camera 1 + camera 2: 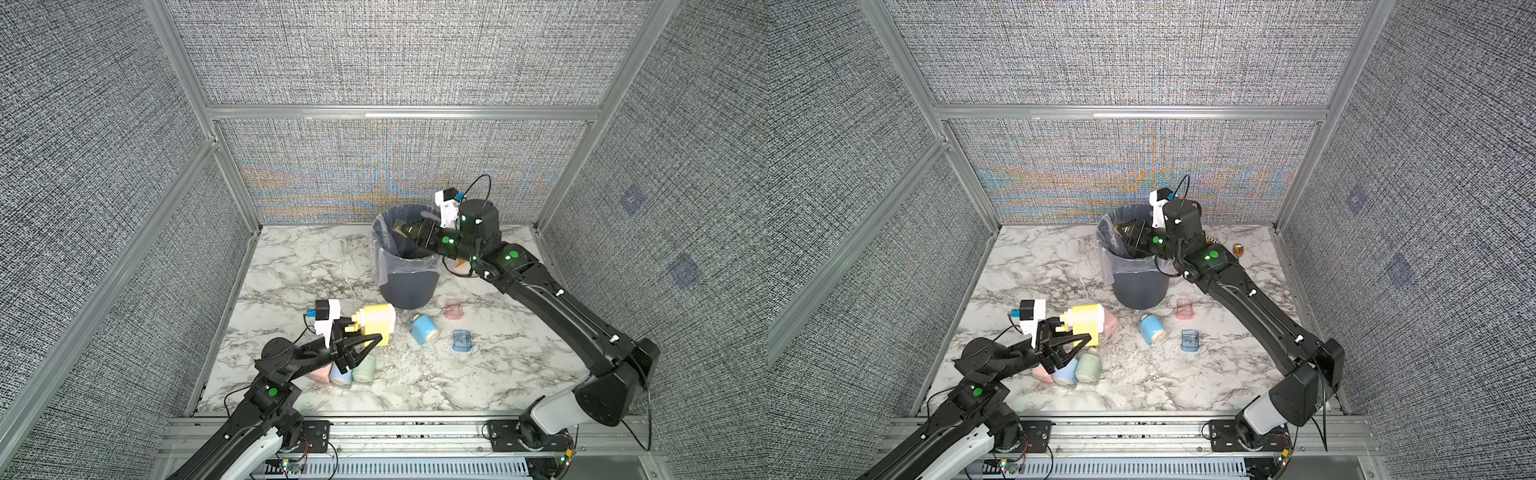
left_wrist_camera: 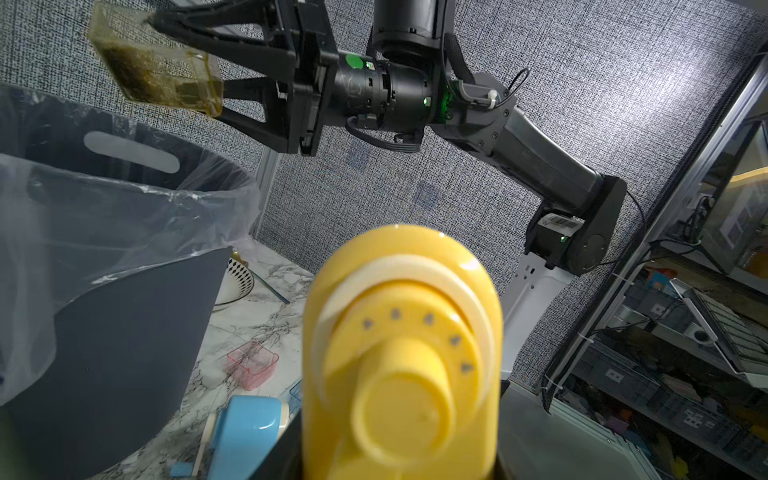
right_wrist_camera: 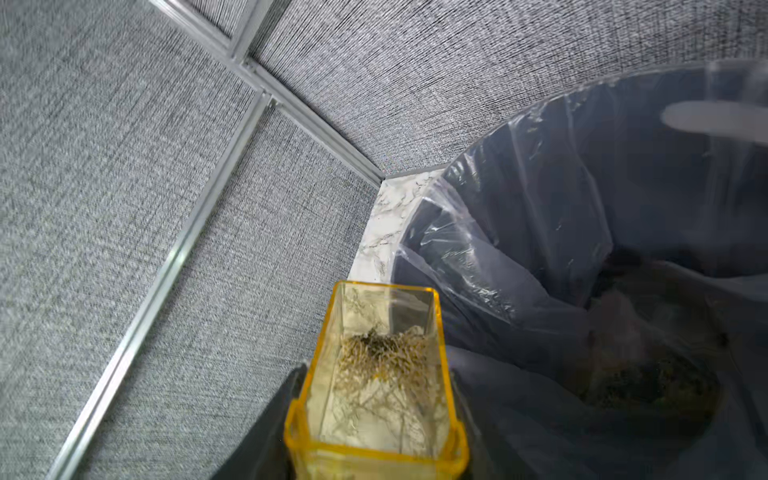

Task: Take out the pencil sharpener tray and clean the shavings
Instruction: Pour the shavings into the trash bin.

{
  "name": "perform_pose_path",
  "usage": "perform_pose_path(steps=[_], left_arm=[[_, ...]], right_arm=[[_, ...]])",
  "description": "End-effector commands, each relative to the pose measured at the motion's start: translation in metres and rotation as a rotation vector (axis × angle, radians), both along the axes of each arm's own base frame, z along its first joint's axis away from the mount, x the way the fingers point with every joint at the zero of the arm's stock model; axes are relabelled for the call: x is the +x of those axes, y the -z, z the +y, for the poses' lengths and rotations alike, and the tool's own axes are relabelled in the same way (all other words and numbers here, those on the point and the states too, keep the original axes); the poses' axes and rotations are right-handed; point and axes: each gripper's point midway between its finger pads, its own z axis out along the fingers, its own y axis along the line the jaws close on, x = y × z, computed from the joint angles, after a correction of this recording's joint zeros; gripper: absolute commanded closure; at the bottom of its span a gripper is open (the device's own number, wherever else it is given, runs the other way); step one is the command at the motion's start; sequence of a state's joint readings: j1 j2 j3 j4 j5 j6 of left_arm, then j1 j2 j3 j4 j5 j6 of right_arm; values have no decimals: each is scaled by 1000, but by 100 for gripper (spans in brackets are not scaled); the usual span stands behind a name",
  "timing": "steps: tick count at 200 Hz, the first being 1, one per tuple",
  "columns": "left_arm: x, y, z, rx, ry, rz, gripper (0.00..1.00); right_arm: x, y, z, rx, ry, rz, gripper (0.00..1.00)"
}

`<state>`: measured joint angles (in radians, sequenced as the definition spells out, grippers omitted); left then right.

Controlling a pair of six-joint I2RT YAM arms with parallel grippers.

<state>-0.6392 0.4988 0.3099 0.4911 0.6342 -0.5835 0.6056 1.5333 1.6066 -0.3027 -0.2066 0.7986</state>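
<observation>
My right gripper (image 1: 405, 230) is shut on a clear yellow sharpener tray (image 1: 399, 226), held tilted over the grey lined bin (image 1: 409, 286). In the right wrist view, brownish shavings (image 3: 382, 353) cling inside the tray (image 3: 386, 386), and more lie at the bottom of the bin (image 3: 652, 382). My left gripper (image 1: 372, 343) is shut on the base of the yellow pencil sharpener (image 1: 376, 322) at the near left. In the left wrist view the sharpener (image 2: 401, 353) hides the jaws, and the tray (image 2: 153, 70) hangs above the bin (image 2: 104, 311).
A blue sharpener (image 1: 424, 329) lies on its side mid-table, with a blue tray (image 1: 461, 340) and a pink tray (image 1: 453, 309) to its right. Pink, blue and green sharpeners (image 1: 340, 376) lie under my left arm. A bowl (image 2: 237, 282) sits to the right of the bin.
</observation>
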Motion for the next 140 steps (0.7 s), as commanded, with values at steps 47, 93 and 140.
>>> perform_pose_path(steps=[47, 93, 140], left_arm=[[-4, -6, 3, -20, 7, -8, 91], [-6, -7, 5, -30, 3, -8, 91], [-6, -9, 6, -36, 1, -2, 91]], right_arm=[[0, -5, 4, 328, 124, 356, 74], [-2, -1, -1, 496, 218, 547, 87], [0, 26, 3, 610, 298, 755, 91]])
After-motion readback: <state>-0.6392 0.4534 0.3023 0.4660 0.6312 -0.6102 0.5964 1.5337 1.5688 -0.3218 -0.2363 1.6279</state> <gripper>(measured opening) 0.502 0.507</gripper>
